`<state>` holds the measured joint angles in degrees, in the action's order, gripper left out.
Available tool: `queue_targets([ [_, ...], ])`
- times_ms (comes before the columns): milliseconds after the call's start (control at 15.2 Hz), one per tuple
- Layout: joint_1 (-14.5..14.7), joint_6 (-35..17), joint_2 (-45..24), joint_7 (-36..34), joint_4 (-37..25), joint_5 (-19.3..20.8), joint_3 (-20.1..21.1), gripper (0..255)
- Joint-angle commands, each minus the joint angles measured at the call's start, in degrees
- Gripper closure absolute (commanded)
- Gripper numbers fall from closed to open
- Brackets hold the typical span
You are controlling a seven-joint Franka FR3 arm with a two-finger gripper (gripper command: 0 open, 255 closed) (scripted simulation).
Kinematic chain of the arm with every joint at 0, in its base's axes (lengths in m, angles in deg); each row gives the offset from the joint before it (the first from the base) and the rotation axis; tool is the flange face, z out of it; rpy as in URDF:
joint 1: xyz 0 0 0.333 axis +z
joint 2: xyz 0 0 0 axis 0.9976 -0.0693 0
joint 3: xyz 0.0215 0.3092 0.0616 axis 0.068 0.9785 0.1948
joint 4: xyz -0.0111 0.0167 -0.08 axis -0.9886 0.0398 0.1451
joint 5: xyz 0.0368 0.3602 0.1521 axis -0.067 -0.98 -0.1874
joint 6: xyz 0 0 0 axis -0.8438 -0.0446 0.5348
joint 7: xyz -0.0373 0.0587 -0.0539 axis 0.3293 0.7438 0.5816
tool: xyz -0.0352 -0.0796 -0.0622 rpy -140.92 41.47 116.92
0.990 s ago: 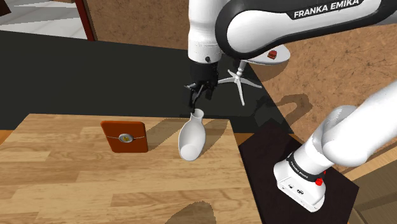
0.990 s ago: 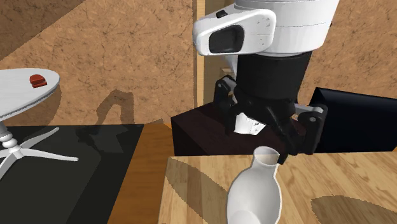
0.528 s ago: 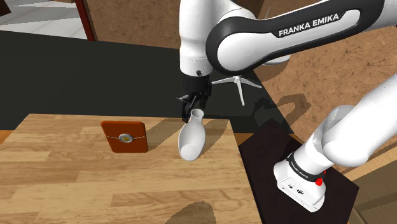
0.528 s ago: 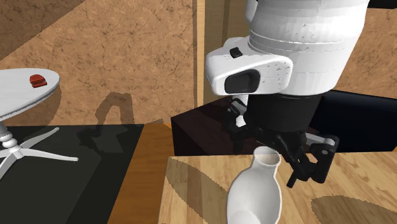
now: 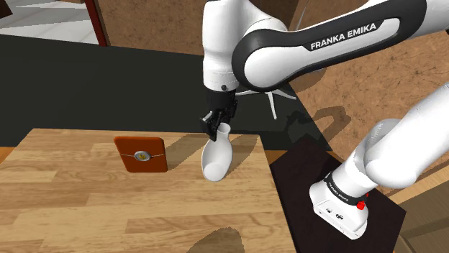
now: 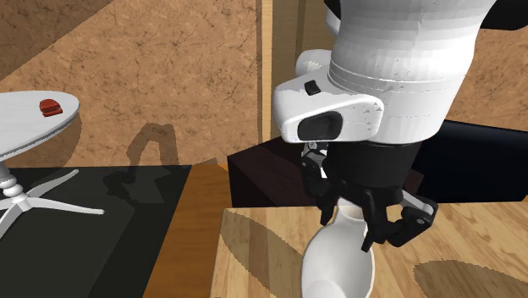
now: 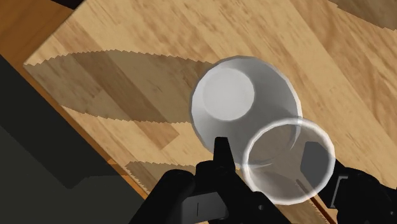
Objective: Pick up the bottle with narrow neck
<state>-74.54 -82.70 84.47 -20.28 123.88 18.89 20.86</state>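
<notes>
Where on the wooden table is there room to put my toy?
Bare wood lies between the orange case and the table's left end in the shoulder view, and along the near side. It's crowded at the white bottle, where the end effector straddles its neck.

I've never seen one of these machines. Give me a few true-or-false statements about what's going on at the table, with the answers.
1. The white narrow-necked bottle rests on the light wooden table. True.
2. The black pincer is shut above the bottle. False: its fingers stand apart, either side of the neck.
3. The orange-brown flat rectangle touches the bottle. False: they lie apart.
4. A small red thing sits on the round white side table. True.
</notes>
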Motion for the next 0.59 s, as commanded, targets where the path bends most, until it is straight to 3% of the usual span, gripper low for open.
queue_targets([
  [0, 0.0, 0.0, 0.0, 0.0, 0.1, 0.0, 0.0, 255],
  [528, -0.1, 3.1, 1.0, 0.3, -2.0, -0.4, -0.3, 255],
])
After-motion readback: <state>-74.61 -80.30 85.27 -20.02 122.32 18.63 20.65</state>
